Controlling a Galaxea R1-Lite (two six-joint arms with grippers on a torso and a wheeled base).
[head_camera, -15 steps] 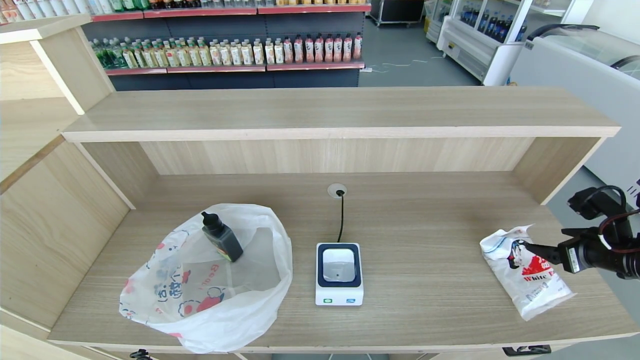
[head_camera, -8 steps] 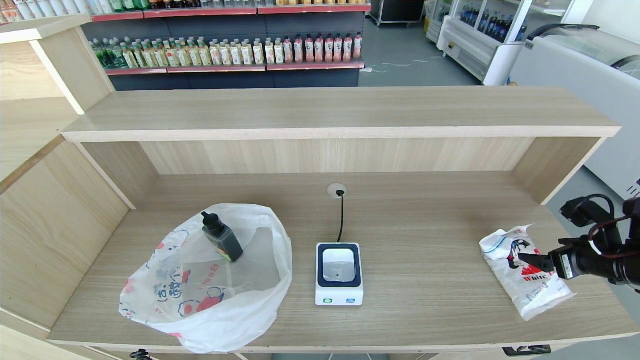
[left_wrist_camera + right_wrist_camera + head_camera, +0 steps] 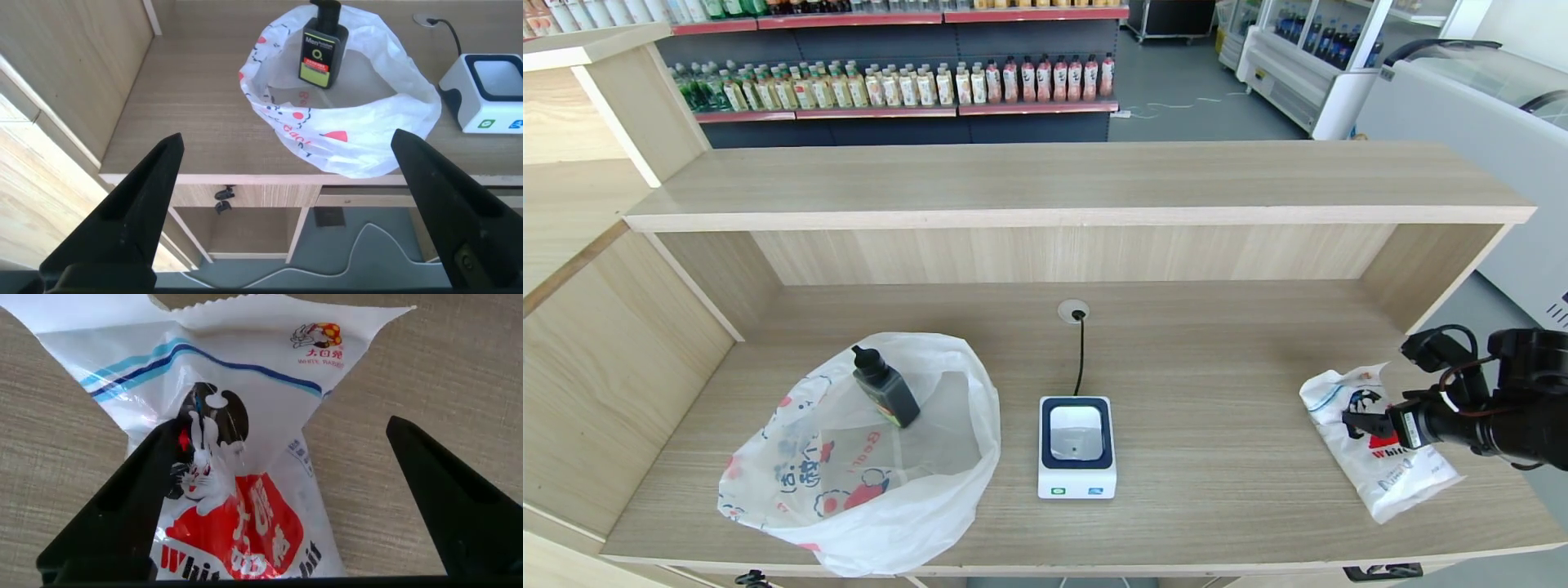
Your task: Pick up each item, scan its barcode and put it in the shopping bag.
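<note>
Bright, even daylight — soft shadows

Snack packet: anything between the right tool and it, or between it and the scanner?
Nothing visible. The right tool hangs open directly over the snack packet, and only bare counter lies between it and the scanner.
</note>
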